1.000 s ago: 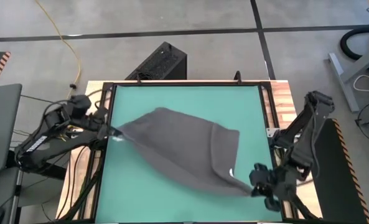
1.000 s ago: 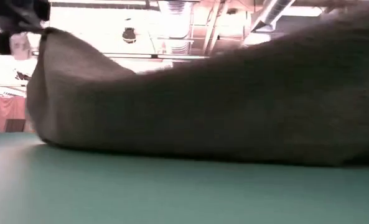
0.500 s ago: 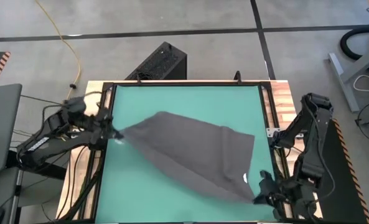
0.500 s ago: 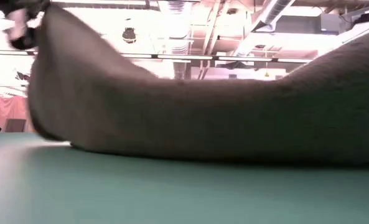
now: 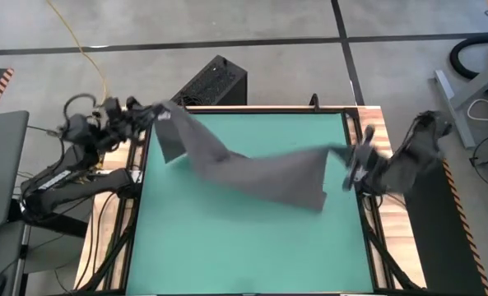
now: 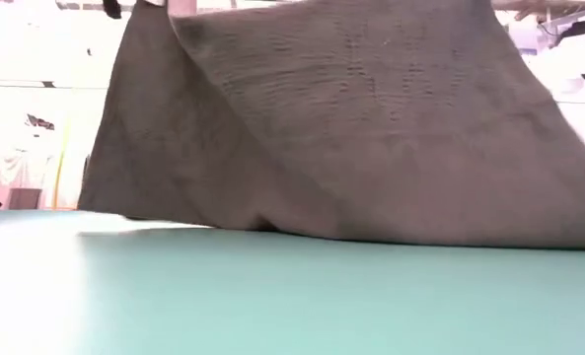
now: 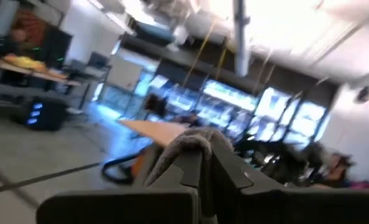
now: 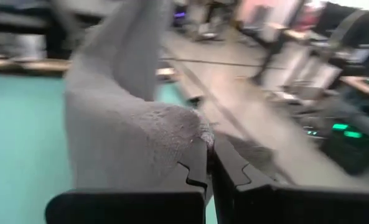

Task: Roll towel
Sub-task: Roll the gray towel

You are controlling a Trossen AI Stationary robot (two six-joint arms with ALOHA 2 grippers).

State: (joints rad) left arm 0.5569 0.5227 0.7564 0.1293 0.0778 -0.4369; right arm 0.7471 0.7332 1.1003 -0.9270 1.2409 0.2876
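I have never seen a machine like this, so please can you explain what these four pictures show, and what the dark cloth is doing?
This is a robot with two dark arms at a table with a green top. Each arm ends in two fingers that pinch things.

One picture looks straight down from above. One looks level across the table top. The other two come from small cameras on each arm's wrist, looking past that arm's own fingers.

The dark grey cloth is a towel. The left gripper pinches one corner at the table's far left edge, and the right gripper pinches another corner at the right edge. Both are shut on it. The towel hangs stretched between them, lifted, with its lower edge near or on the table. It is not yet rolled.
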